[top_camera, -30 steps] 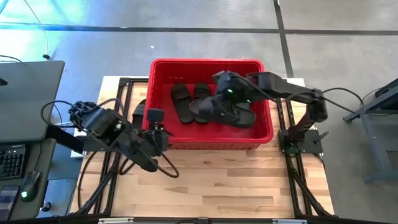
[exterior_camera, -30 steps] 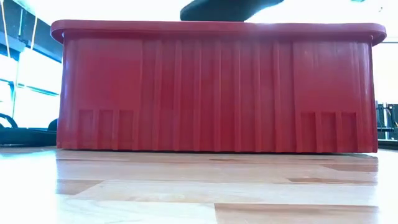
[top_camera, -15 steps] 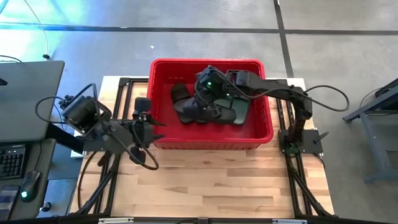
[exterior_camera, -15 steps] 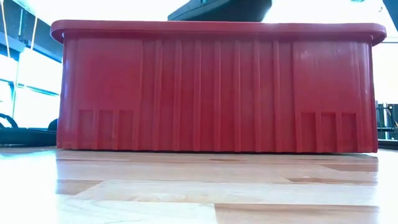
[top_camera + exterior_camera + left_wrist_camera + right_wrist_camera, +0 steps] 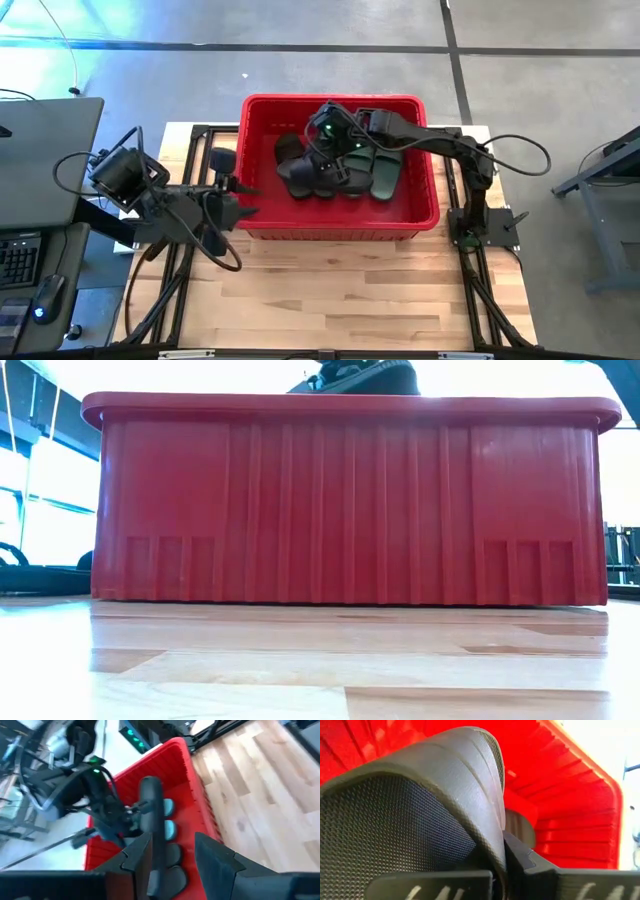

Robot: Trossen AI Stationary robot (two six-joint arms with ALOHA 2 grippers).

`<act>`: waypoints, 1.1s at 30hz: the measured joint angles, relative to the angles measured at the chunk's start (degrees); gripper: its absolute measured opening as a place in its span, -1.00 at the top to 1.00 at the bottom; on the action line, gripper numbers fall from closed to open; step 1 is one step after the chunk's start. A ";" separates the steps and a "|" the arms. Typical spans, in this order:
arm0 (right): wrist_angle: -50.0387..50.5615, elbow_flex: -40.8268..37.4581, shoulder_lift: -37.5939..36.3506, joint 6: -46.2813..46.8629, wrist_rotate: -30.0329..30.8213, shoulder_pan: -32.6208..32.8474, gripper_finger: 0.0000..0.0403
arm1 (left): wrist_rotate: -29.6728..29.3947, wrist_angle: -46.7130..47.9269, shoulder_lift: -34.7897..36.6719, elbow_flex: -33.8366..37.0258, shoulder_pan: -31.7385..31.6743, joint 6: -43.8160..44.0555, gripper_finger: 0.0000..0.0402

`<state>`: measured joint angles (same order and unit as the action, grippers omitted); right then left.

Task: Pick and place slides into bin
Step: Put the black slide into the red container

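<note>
The red bin (image 5: 340, 232) stands at the table's far middle; its near wall fills the low view (image 5: 350, 500). Several slides lie inside it, black ones (image 5: 290, 152) at the left and dark green ones (image 5: 385, 172) at the right. My right gripper (image 5: 326, 143) reaches into the bin from the right and is shut on a dark slide (image 5: 410, 810), which shows in the high view (image 5: 305, 182). My left gripper (image 5: 232, 192) is just outside the bin's left wall, part open and empty. My left gripper has nothing between its two fingers (image 5: 142, 855). The slide seen beyond the fingers is held by my right gripper, on edge, its treaded sole to one side, clear of the table. My right gripper pinches the dark slide by its side edge (image 5: 497, 845) between its two fingers. The fingers point down into the bin from above. The slide's textured sole faces the wrist camera. Whether it rests on the slides below, I cannot tell.
The wooden table top (image 5: 340, 290) lies open in front of the bin. A laptop (image 5: 40, 150) and a keyboard (image 5: 15, 260) sit beyond the table's left edge. Black frame rails (image 5: 170, 290) run along both sides of the table.
My right gripper has gone toward the table's left edge and lower inside the bin, carrying the dark slide with it and uncovering the green slides at the bin's right. My left gripper has drawn back toward the left and far edges with nothing in it.
</note>
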<state>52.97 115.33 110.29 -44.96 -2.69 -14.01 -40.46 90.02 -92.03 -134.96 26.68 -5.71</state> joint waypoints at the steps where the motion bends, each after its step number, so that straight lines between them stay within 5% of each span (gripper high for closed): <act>1: 0.19 0.00 0.26 0.10 -0.71 -0.12 1.00 | -0.73 0.00 0.00 0.00 0.00 -0.07 0.35; 25: -12.42 -0.02 8.75 -0.45 -7.90 -2.24 1.00 | -9.43 0.00 0.00 0.00 -0.04 3.19 0.35; 33: -8.27 0.00 11.96 -4.02 -7.79 -0.03 1.00 | -9.82 0.00 -0.04 0.00 -0.04 3.23 0.35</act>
<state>44.70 115.33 122.25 -48.99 -10.48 -14.03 -50.28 90.02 -92.07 -134.96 26.64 -2.48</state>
